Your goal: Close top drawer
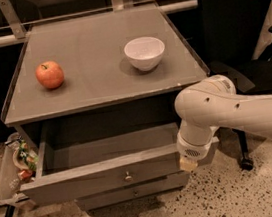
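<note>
The top drawer (100, 173) of the grey cabinet stands pulled out, with its inside showing empty and a small round metal knob (128, 175) at the centre of its front. A second knobbed drawer front (132, 192) shows just below it. My gripper (188, 163) is at the end of the white arm, right at the right end of the drawer's front, pointing down.
A red apple (49, 74) and a white bowl (145, 53) sit on the cabinet top (92, 51). A clear bag of rubbish (16, 165) hangs at the cabinet's left side. A black office chair (238, 30) stands to the right. Speckled floor lies in front.
</note>
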Controlling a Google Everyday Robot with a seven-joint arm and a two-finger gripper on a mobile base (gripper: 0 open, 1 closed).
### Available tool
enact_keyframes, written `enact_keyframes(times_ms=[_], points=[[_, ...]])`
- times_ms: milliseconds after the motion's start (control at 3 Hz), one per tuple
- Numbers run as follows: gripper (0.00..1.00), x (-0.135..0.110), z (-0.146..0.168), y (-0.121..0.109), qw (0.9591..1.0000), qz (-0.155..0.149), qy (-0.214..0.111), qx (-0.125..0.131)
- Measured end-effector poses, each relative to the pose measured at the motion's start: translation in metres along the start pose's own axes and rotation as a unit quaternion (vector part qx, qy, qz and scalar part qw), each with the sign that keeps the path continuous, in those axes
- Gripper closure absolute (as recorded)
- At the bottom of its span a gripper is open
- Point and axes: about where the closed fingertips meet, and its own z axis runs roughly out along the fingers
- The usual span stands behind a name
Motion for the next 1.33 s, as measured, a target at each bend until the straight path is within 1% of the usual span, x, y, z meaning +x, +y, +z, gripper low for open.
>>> enact_keyframes(times_ms=[667, 1000, 1333], points=[[0.12, 0.0, 0.0, 0.0, 1.0, 0.0, 0.0, 0.0], [0.0, 0.0, 0.0, 0.0, 1.0, 0.0, 0.0, 0.0], [0.0, 0.0, -0.0001, 0.0, 1.0, 0.0, 0.0, 0.0]])
